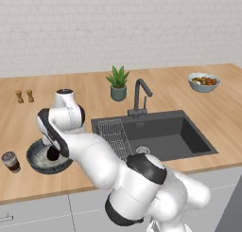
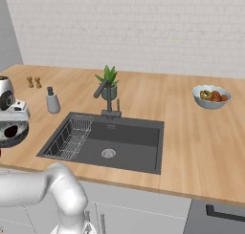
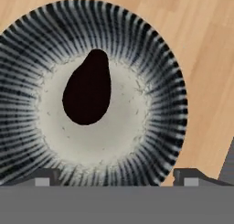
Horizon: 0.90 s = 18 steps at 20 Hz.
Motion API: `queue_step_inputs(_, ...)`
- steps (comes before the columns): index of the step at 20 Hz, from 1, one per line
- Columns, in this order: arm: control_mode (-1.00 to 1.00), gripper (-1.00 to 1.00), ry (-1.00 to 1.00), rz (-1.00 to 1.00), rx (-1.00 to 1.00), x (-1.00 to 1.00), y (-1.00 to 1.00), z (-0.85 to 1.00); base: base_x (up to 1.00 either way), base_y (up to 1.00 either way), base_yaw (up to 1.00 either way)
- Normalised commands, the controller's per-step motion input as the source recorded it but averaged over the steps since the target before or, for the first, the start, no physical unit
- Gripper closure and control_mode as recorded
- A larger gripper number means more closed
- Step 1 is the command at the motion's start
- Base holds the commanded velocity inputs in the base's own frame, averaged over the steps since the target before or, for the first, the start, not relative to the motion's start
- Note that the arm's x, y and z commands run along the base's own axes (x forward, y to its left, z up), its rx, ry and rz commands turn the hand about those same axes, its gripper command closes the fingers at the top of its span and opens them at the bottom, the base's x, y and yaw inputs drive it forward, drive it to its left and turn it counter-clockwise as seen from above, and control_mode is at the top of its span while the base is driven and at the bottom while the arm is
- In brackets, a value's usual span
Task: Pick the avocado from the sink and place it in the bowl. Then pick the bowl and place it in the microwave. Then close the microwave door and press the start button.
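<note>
Looking down, you see the avocado (image 3: 87, 89) lying in the bowl (image 3: 160, 72), end effector (image 3: 116, 176) spread wide above, holding nothing.

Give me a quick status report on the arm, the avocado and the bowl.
Gripper open, above the bowl. Avocado lying loose inside the bowl, on the counter left of the sink. Cup beside the bowl; nothing blocking.
</note>
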Motion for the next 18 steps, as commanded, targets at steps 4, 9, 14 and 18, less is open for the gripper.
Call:
queue_step_inputs(4, -1.00, -1.00, 0.00, -0.07, 0.16, -0.38, -0.60, -0.11, 0.00, 0.00, 0.00)
queue_step_inputs(9, -1.00, -1.00, 0.00, -0.09, 0.05, -0.01, -0.01, -0.29, 0.00, 0.00, 0.00)
queue_step_inputs(14, -1.00, -1.00, 0.00, -0.08, 0.00, 0.40, 0.23, -0.28, 0.00, 0.00, 0.00)
queue_step_inputs(18, -1.00, -1.00, 0.00, -0.06, 0.00, 0.19, 0.08, -0.27, 0.00, 0.00, 0.00)
